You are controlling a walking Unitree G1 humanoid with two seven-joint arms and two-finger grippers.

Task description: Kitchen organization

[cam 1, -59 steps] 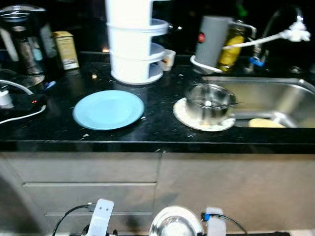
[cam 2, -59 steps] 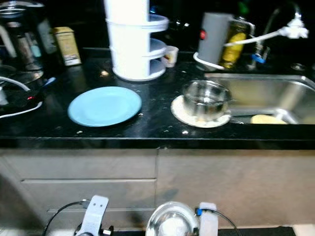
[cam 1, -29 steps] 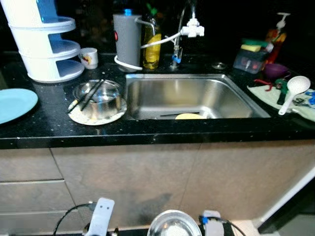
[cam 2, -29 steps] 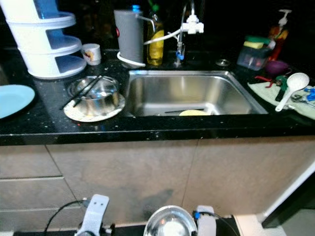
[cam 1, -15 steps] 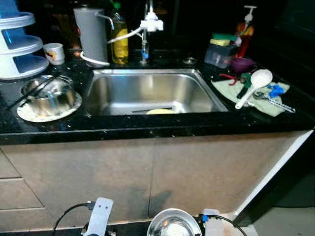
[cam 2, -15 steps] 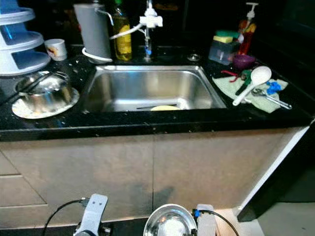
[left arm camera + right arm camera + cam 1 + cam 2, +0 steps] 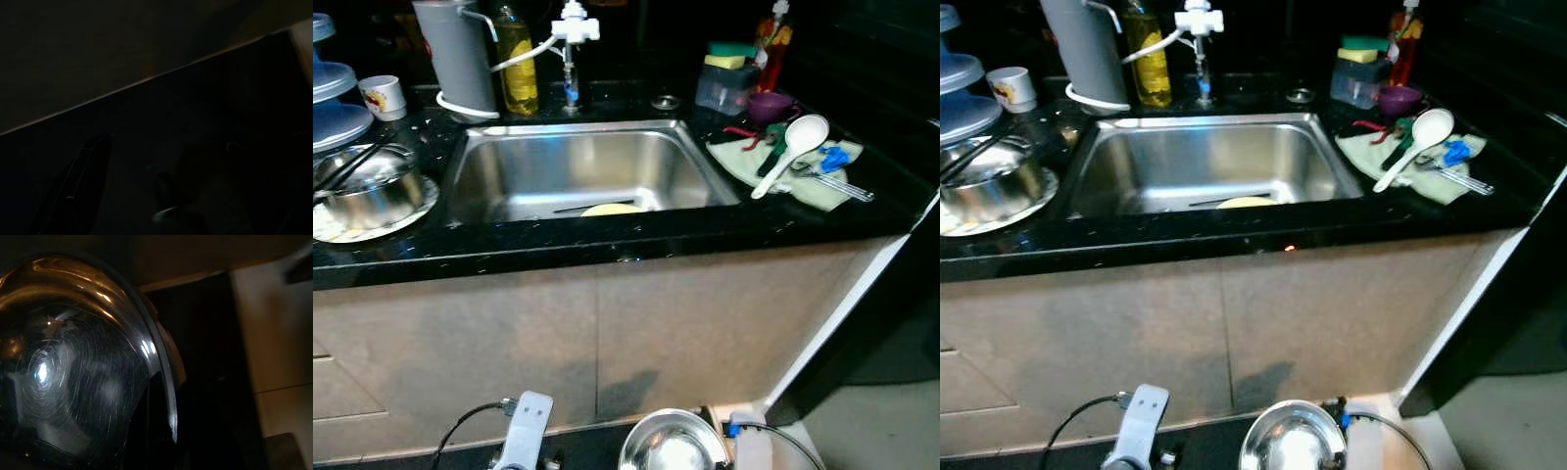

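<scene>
Gripping the rim of a steel bowl (image 7: 673,446) with the right end effector (image 7: 161,423), low and close to the body, in front of the beige cabinet front (image 7: 607,333) and below the edge of the black bench (image 7: 607,247). In the right wrist view, one black finger (image 7: 155,411) against the bowl's shiny wall, just under the rim.

Hanging on the other side, the left end effector (image 7: 176,191), in deep shade. Cannot tell whether open or closed: just one dark finger (image 7: 78,186) to be made out.

Facing a steel sink (image 7: 690,171) set into the bench. On the sink floor, a flat pale yellow thing (image 7: 610,209) with a dark stick-like item just behind it. Behind the sink, a white-headed tap (image 7: 570,29), a yellow bottle (image 7: 517,59) and a tall grey jug (image 7: 455,54), side by side. Further to the robot's left, a small white mug (image 7: 384,96) and the edge of a white tiered rack (image 7: 333,122).

On the bench left of the sink, a steel pot (image 7: 367,191) standing on a pale plate (image 7: 333,230), with dark chopsticks laid across its mouth.

Right of the sink, a pale green cloth (image 7: 827,191) carrying a white ladle (image 7: 788,147) and some small utensils. Behind the cloth, a purple bowl (image 7: 771,103), a clear tub (image 7: 724,86) with a yellow-and-green sponge on top, and a red pump bottle (image 7: 771,39).
</scene>
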